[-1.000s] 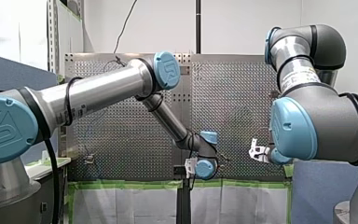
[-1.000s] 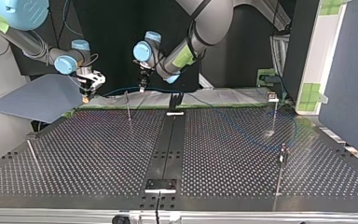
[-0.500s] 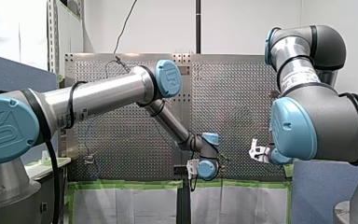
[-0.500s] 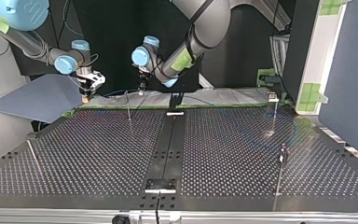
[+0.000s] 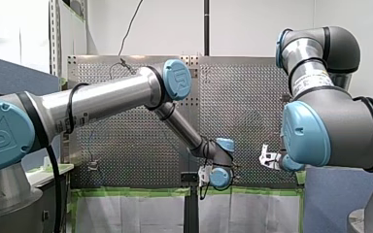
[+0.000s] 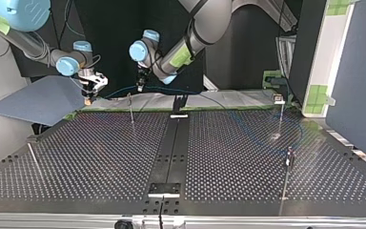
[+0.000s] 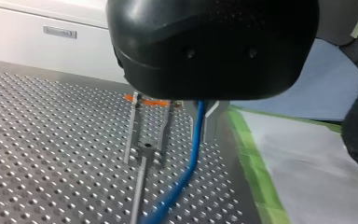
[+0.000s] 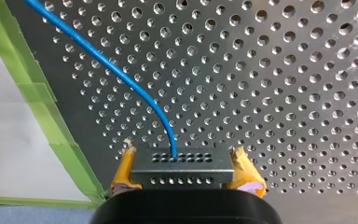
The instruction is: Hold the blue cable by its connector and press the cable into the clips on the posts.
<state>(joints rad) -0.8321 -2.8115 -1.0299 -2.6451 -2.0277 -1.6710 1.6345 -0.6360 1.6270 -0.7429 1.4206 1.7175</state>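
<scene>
Tension is the risk: my right gripper [image 8: 184, 161] pinches the connector [image 8: 179, 168] in yellow pads [image 8: 122, 175] at the table's [image 8: 284, 93] taped edge, blue cable [image 8: 121, 74] running to my left gripper [image 6: 140, 86], jaws unreadable. Overpulling could slip the connector, or miss the post's [image 7: 139, 196] clip [image 7: 147, 150].

My left arm [image 5: 107, 97] comes in from the left, bends at a blue-capped elbow and slopes down to its wrist low over the middle of the perforated surface [image 5: 126, 141]. There my left gripper [image 5: 204, 174] hangs just above the green tape [image 5: 136, 192] on the near edge. My right arm [image 5: 320, 131] fills the right side. The pale right gripper [image 5: 269, 158] sits near the same edge, apart from the other.
</scene>
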